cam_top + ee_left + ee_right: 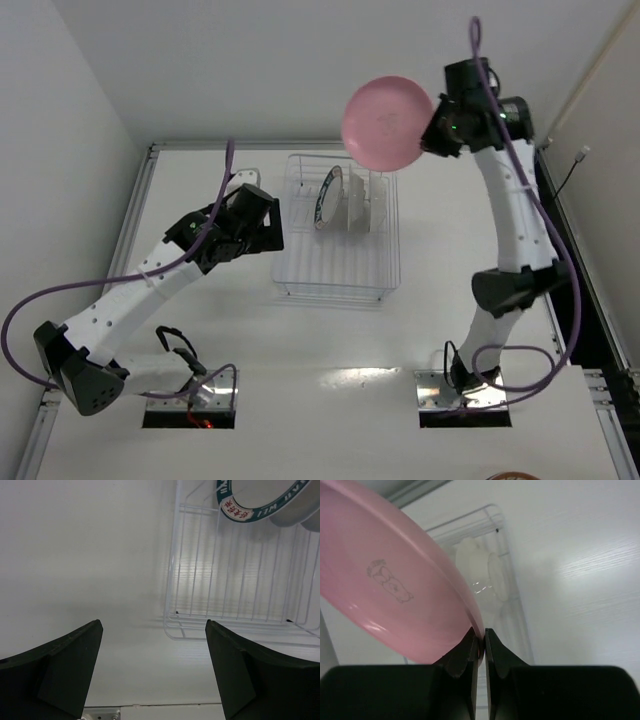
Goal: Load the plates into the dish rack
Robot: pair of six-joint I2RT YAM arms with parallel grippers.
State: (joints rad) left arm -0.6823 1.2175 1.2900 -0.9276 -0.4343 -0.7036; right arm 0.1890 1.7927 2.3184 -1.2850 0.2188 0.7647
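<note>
Dish rack (340,250) already holds 3 plates upright in its far slots: the teal-rimmed plate (327,198) and, just beside it, two whitish or clear plates. Only the pink plate (388,122) is left, up above the rack's far end, its rim pinched in the jaws of the right gripper (481,642). The left gripper (154,625) hovers beside the rack, jaws spread, empty.

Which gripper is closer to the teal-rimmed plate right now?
Left. The left gripper hovers beside the left wall of the dish rack, near the teal-rimmed plate; the right gripper is raised past the far end, pinching the pink plate.
</note>
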